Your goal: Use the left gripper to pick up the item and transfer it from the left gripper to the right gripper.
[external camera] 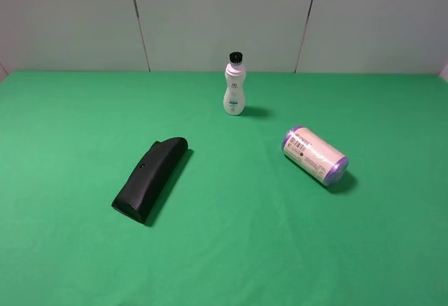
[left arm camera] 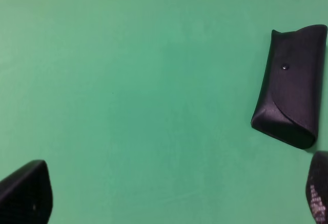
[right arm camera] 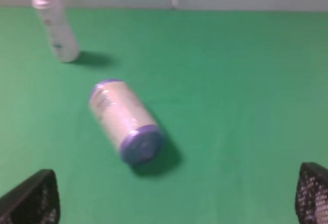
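Note:
The item [external camera: 315,155], a fat roll with purple ends and a cream printed label, lies on its side on the green table, right of centre. The right wrist view shows the item [right arm camera: 124,119] ahead of my right gripper [right arm camera: 177,203], which is open with nothing between its fingertips [right arm camera: 33,201]. My left gripper [left arm camera: 177,196] is open too, over bare green cloth, far from the item. Neither arm appears in the exterior high view.
A long black wedge-shaped case [external camera: 150,178] lies left of centre; the case [left arm camera: 292,98] sits beside my left gripper's path. A slim white bottle [external camera: 234,85] with a black cap stands upright at the back middle. A grey wall runs behind the green table [external camera: 224,250].

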`<move>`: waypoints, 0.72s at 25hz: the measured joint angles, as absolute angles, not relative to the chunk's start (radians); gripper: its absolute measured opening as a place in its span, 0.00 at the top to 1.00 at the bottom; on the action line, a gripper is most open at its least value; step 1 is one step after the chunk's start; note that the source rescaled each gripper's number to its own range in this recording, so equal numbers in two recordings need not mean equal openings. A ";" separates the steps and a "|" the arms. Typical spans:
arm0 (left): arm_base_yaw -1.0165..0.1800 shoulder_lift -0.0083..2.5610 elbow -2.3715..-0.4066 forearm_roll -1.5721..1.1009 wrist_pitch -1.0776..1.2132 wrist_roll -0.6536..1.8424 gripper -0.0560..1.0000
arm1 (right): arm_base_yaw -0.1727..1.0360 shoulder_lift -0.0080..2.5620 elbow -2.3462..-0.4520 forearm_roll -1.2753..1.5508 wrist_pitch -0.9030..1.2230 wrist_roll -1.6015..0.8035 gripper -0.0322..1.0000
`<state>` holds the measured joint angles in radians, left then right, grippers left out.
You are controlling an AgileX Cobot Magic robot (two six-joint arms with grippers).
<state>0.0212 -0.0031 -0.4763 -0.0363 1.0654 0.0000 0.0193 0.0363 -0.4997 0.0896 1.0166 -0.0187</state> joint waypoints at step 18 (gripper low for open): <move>0.021 -0.003 -0.476 -0.036 1.065 0.000 0.00 | -0.102 0.036 -0.500 0.091 1.016 -0.019 0.00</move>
